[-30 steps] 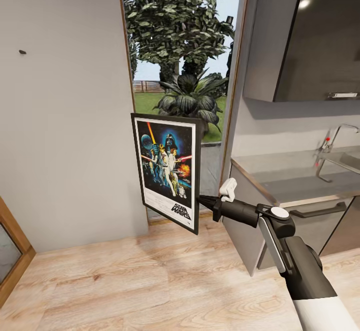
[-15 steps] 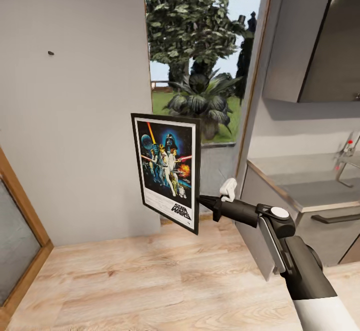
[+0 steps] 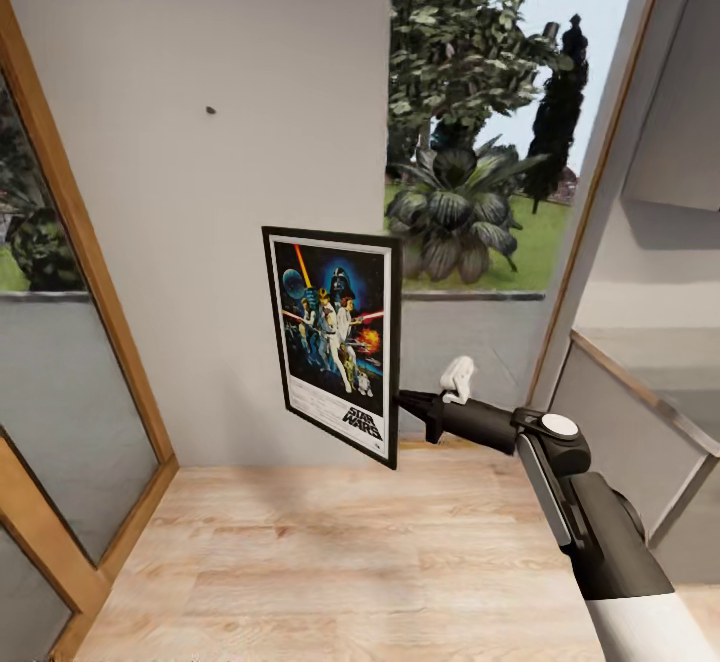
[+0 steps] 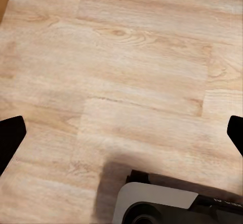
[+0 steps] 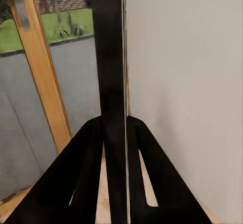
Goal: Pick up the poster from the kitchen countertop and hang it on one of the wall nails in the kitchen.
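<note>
1. Poster [image 3: 333,342], a thin rigid rectangle with a black frame, white border and colourful Star Wars art, hangs upright in the air over the pale wooden plank floor [image 3: 330,562], held at its right edge by the right gripper [image 3: 403,402].
2. In the right wrist view the poster [image 5: 112,82] runs edge-on as a dark slat between the two black fingers [image 5: 76,183], so the right jaws are clamped on it.
3. The left gripper's black fingertips [image 4: 11,138] show at opposite sides of the left wrist view with bare floor [image 4: 142,82] between them; those jaws stand wide apart and carry nothing.
4. A small dark wall nail [image 3: 210,109] sits on the plain grey wall [image 3: 200,242], above and to the left of the poster and well apart from it.
5. A tall wooden-framed glass panel [image 3: 60,342] stands to the left of the wall, and a window with garden plants [image 3: 460,212] to its right.
6. Risks, as a judgement: the grip is on one side edge only, so the frame could pivot or slip in the jaws as the arm lifts.
7. The poster must rise well above its present height, and a swing to the left could knock its corner on the wooden frame.
8. Whatever on its back catches the nail is hidden from view, so alignment may miss and the poster could drop on release.
</note>
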Controlling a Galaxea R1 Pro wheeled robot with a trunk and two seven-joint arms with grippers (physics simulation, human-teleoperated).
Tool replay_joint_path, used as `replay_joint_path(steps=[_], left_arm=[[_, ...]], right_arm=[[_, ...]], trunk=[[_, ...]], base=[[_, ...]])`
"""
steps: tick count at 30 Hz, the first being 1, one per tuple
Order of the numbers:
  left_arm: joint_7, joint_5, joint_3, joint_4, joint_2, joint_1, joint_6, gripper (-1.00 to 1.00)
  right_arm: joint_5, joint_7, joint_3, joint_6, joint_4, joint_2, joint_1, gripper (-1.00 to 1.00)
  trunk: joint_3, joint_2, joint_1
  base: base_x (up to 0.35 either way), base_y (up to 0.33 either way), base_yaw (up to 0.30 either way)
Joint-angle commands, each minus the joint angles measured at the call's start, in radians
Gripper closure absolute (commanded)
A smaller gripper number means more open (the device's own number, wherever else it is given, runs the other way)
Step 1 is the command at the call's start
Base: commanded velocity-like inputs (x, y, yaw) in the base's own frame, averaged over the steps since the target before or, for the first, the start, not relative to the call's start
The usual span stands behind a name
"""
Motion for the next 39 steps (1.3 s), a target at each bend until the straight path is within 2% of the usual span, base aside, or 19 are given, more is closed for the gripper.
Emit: replay_joint_path(steps=[1, 27, 31, 39], left_arm=[[0.000, 0.000, 0.000, -0.001, 0.000, 0.000, -0.002, -1.00], [0.000, 0.000, 0.000, 0.001, 0.000, 0.000, -0.002, -1.00], [0.000, 0.001, -0.001, 0.001, 0.020, 0.000, -0.002, -1.00], [0.000, 0.002, -0.001, 0.001, 0.032, 0.000, -0.002, -1.00]], right_arm=[[-0.012, 0.000, 0.001, 0.012, 0.000, -0.001, -0.001, 1.00], [-0.012, 0.000, 0.001, 0.012, 0.001, -0.001, -0.001, 1.00], [-0.012, 0.000, 0.001, 0.012, 0.001, -0.001, -0.001, 1.00], [-0.012, 0.000, 0.000, 0.012, 0.001, -0.001, 0.005, 1.00]], trunk=[[-0.002, -0.002, 0.001], [-0.002, -0.002, 0.001], [-0.002, -0.002, 0.001], [-0.002, -0.002, 0.001]], base=[[0.014, 0.344, 0.097], [0.050, 0.349, 0.009], [0.038, 0.350, 0.000], [0.148, 0.323, -0.060]])
